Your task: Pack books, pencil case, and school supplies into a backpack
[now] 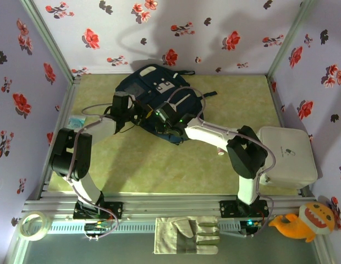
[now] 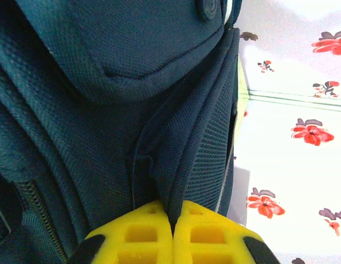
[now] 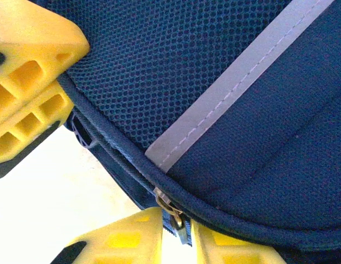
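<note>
Navy backpack (image 1: 144,88), one, white box (image 1: 286,157), one

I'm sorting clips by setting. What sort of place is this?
Probably a purpose-built robot test booth, not a real room: flower-patterned wall panels box in a small table, and two robot arms stand bolted to a metal rail at its near edge.
</note>
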You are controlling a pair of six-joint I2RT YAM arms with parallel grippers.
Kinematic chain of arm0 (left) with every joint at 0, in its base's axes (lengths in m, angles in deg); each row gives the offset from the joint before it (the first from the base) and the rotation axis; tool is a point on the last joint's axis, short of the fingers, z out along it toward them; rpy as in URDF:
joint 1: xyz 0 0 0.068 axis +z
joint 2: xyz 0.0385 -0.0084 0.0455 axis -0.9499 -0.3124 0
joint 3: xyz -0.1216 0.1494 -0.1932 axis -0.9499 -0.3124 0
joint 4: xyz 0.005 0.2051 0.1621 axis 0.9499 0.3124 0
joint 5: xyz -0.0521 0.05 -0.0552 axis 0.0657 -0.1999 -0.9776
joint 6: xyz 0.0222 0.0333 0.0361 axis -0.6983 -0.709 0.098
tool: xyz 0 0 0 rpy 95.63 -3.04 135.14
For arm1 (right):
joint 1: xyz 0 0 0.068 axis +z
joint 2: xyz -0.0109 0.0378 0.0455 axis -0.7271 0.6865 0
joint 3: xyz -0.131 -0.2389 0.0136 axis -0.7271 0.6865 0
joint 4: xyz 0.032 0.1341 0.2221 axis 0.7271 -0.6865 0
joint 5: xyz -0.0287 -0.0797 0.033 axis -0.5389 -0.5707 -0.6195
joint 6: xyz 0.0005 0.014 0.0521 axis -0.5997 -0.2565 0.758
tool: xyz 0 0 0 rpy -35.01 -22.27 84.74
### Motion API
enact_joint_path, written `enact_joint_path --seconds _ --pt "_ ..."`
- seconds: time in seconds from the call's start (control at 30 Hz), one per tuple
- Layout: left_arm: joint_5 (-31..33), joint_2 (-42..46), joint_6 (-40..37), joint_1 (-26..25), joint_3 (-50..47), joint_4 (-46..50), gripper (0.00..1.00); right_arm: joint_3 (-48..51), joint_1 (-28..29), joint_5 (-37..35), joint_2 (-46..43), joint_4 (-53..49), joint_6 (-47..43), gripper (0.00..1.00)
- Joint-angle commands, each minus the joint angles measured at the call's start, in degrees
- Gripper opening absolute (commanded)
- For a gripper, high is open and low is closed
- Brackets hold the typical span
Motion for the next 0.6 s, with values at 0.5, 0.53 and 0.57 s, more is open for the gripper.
enact_joint_path --seconds 0.5,0.53,0.57 --pt "1.32 -0.49 -6.65 3.13 -1.27 -0.44 0.00 8.64 -2.10 -10.13 -7.48 -10.41 2.15 0.08" --pt "1.39 -0.59 -6.85 3.33 -1.31 -0.38 0.00 9.22 -2.52 -11.16 -8.03 -11.19 2.32 0.08" --pt "1.36 -0.57 -7.17 3.34 -1.31 -0.14 0.00 9.85 -2.90 -11.50 -8.51 -11.78 2.16 0.08"
